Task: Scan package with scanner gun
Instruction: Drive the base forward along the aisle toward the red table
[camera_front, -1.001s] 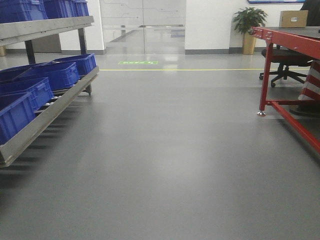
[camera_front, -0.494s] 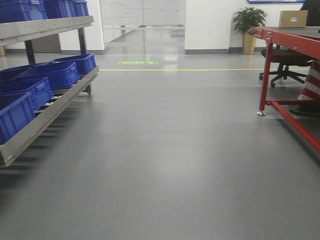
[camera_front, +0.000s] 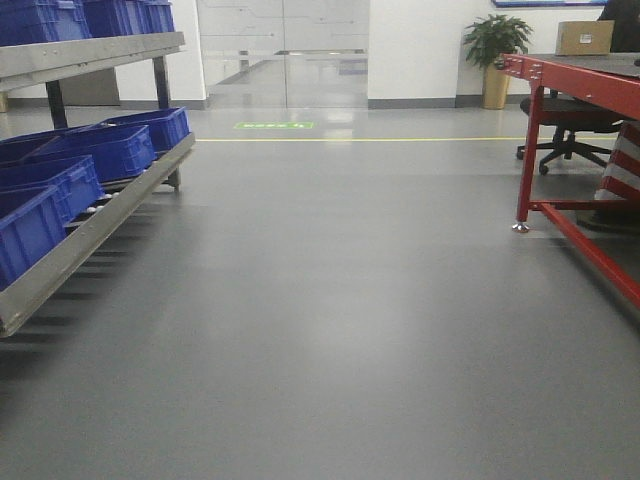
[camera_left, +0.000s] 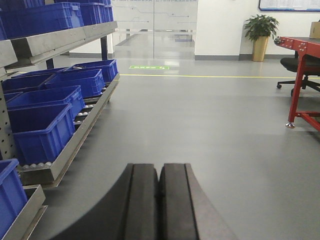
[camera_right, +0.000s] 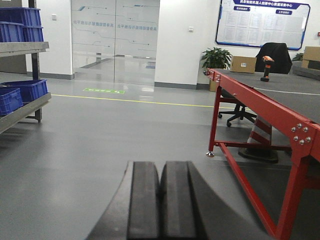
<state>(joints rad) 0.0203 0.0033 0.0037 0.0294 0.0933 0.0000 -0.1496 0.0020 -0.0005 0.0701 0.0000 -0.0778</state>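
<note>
Left gripper (camera_left: 159, 200): matte black jaws pressed flush, nothing held. Right gripper (camera_right: 160, 200) likewise closed, empty. Far ahead and right of the right gripper, on the dark top of the red metal-framed table (camera_right: 255, 105), the scanner gun (camera_right: 265, 67) is seen standing — small, detail indistinct. The tan cardboard package (camera_right: 243, 64) is set left of it, farther back.

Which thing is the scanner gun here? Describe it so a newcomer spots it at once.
In the right wrist view, follow the long red-framed metal table on the right to its far end. There the scanner gun stands upright on the dark top, right of a tan cardboard box. It is the only small orange-and-black handheld thing there.
</note>
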